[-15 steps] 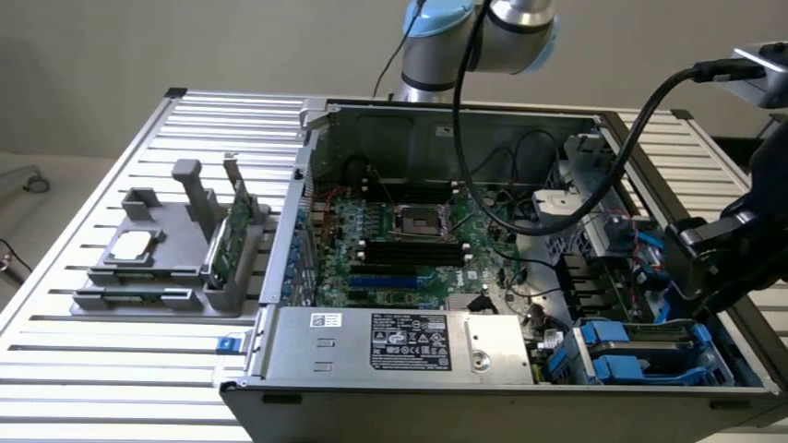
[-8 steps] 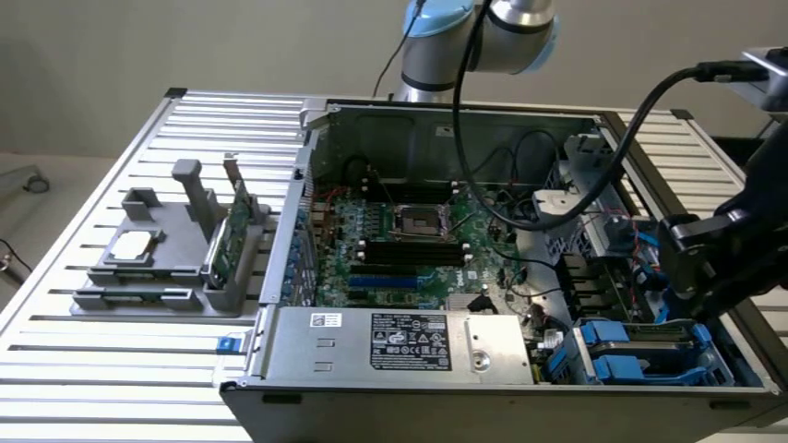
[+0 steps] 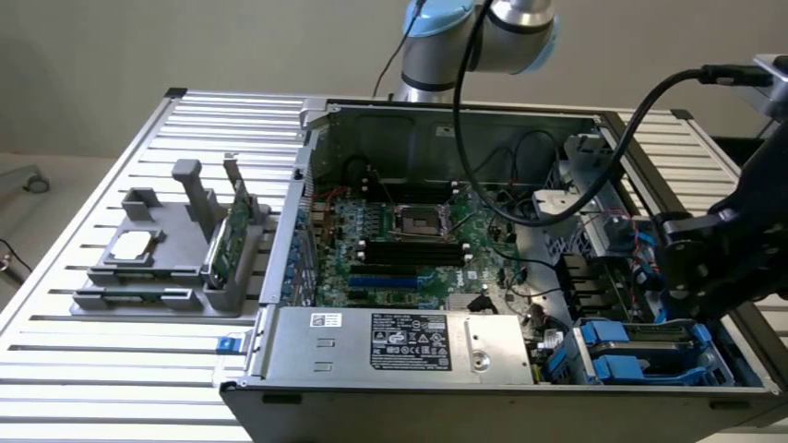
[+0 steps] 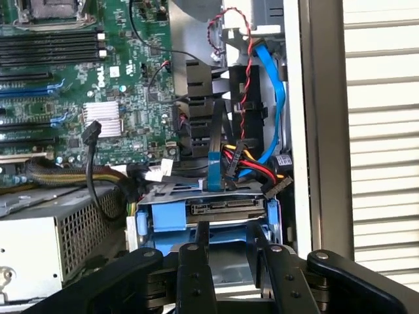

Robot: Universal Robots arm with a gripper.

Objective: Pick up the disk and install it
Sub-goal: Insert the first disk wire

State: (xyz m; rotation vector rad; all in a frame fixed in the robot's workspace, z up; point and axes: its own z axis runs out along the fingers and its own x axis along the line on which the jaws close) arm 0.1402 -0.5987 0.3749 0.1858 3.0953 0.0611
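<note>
Right, the gripper (image 4: 229, 234) hovers at the disk (image 4: 226, 209), which sits in the case (image 3: 369, 420) corner bay beside the power supply (image 3: 332, 346); clamped or not, I cannot tell. Best push straight, rails level.

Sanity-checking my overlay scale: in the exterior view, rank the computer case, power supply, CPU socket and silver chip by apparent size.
1. computer case
2. power supply
3. CPU socket and silver chip look alike; I won't rank them.
</note>
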